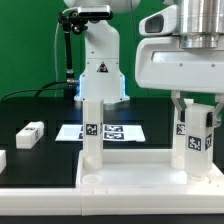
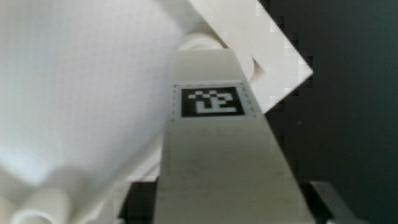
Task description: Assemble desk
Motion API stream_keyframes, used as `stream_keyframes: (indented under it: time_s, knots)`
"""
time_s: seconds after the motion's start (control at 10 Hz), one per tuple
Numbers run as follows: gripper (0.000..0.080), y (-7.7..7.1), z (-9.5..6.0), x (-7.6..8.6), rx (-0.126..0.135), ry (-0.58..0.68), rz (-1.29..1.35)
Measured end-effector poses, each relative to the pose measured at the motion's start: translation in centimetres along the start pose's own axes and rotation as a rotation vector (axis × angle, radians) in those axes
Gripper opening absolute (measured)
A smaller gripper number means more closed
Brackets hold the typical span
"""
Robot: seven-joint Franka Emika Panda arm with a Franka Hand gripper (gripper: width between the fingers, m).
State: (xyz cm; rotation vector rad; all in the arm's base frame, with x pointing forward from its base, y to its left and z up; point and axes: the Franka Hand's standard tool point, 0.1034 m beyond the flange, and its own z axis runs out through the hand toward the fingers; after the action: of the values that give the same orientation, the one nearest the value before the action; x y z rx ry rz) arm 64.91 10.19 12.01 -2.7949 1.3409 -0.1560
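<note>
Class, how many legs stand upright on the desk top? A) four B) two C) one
B: on the desk top, the left-hand leg and the right-hand leg, as the exterior view shows them, stand upright; a loose leg lies flat on the table.

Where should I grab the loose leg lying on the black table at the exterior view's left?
Take the loose leg around its middle, coming straight down from above and closing across its two long sides. It lies flat on the table, both long sides exposed, nothing touching it.
</note>
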Motion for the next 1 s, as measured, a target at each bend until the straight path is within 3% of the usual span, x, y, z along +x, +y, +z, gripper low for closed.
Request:
stream_keyframes:
  time_s: [0.3,1.0]
  knots:
    - [0.0290,0.11,0.04,-0.35,0.002,0.012,0.290]
    - [0.0294,0.11,0.04,-0.35,0.002,0.012,0.290]
